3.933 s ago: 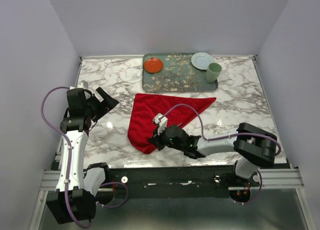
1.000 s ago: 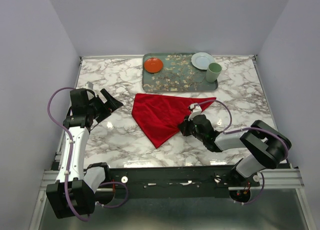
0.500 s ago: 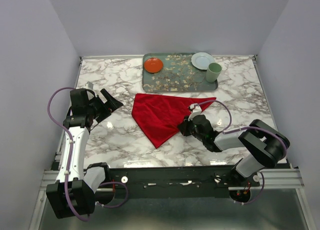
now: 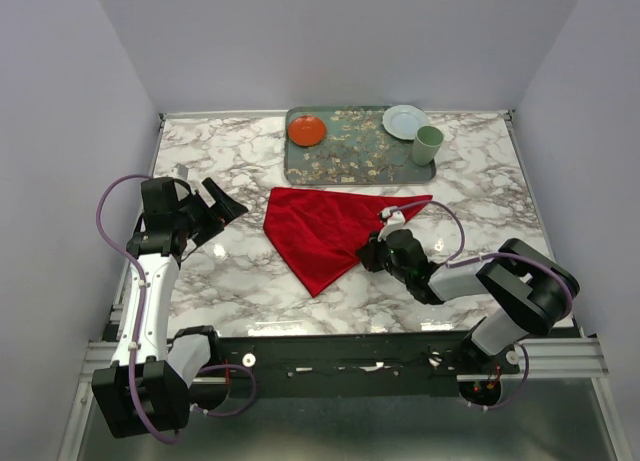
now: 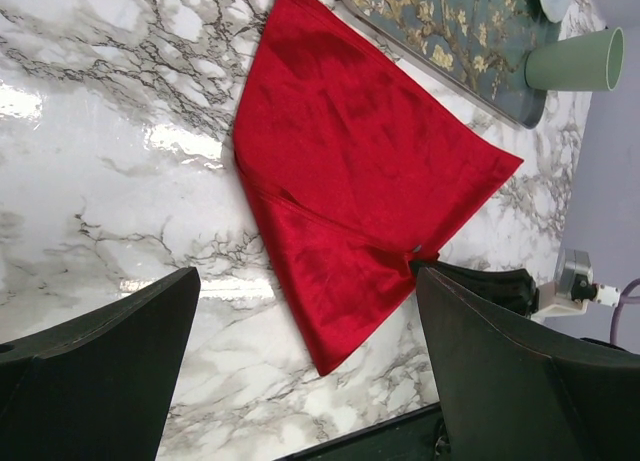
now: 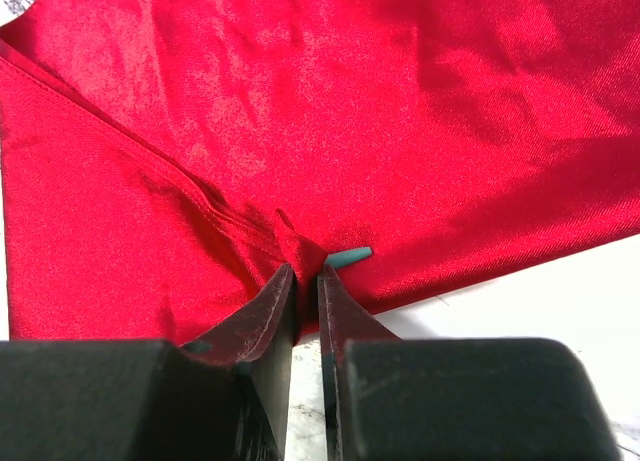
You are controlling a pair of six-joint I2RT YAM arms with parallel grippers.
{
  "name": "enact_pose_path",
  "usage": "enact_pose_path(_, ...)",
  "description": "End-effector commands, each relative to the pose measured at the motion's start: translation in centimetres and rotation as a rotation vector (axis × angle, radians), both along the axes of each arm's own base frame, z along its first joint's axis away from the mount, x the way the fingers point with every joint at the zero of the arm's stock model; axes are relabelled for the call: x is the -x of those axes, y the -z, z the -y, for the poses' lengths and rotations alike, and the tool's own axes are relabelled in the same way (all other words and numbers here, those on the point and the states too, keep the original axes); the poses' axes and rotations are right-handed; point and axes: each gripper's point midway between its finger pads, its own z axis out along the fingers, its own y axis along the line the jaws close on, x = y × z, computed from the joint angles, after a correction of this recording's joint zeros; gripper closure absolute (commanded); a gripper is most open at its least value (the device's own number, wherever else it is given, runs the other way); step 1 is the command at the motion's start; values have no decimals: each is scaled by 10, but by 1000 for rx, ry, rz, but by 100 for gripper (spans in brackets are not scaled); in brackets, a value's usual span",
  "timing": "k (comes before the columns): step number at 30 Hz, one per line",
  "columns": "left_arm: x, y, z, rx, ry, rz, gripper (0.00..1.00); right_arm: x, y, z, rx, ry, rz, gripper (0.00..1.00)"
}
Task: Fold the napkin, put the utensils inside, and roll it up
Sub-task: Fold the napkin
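Observation:
The red napkin [image 4: 325, 231] lies on the marble as a folded triangle, its point toward the near edge. It also lies across the middle of the left wrist view [image 5: 350, 171]. My right gripper [image 4: 368, 251] sits low at the napkin's right edge. In its own view the jaws [image 6: 305, 276] stand almost together, with a small pinch of the napkin [image 6: 300, 101] bunched between the tips. A teal utensil tip [image 6: 350, 256] pokes out from under the cloth beside the right finger. The rest of the utensils is hidden. My left gripper [image 4: 215, 203] hovers wide open at the left, holding nothing [image 5: 305, 281].
A floral tray [image 4: 340, 166] stands at the back, just beyond the napkin. It carries an orange plate [image 4: 307, 131], a white plate [image 4: 405, 121] and a pale green cup [image 4: 428, 144]. The tray [image 5: 450, 41] and cup [image 5: 575, 61] also show in the left wrist view. Walls close in both sides.
Since the oldest frame my right gripper has carried the napkin's lower left corner across to the right edge, making the triangle. Over the last second nothing has visibly moved.

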Motion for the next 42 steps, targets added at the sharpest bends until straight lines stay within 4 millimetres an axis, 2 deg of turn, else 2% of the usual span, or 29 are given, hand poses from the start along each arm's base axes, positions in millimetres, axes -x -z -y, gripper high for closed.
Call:
enact_pose_path(1,-2,-8,6,11,31,33,1,-5,5,11,19,49,6,78)
enact_pose_path(8,3,0,16,25,52,18,1,-8,4,12,24,51,13,76)
enact_pose_path(9,4,0,20,26,64,18,1,-8,4,12,24,53,13,71)
enact_pose_path(13,4,2,30,34,80,18,1,-12,-3,12,37,42,36,69)
enact_pose_path(16,4,4,35,35,82,12,1,-14,-10,12,47,35,49,60)
enact_pose_path(17,6,5,44,37,111,11,1,-15,-14,11,44,34,58,57)
enact_pose_path(21,9,6,57,36,137,8,1,-19,-20,13,48,31,74,51)
enact_pose_path(26,14,12,79,46,190,-2,1,-28,-34,18,73,30,102,49)
enact_pose_path(30,23,23,102,57,256,-27,1,-35,-31,33,97,57,86,50)
enact_pose_path(32,24,25,109,66,275,-22,1,-29,-27,33,88,30,70,49)
enact_pose_path(36,30,25,126,74,335,-19,1,-16,-29,26,28,-10,39,42)
enact_pose_path(39,34,31,139,79,373,-38,1,-6,-28,14,-25,-68,-8,43)
enact_pose_path(42,37,36,148,81,390,-47,2,-4,-17,14,-36,-55,-38,48)
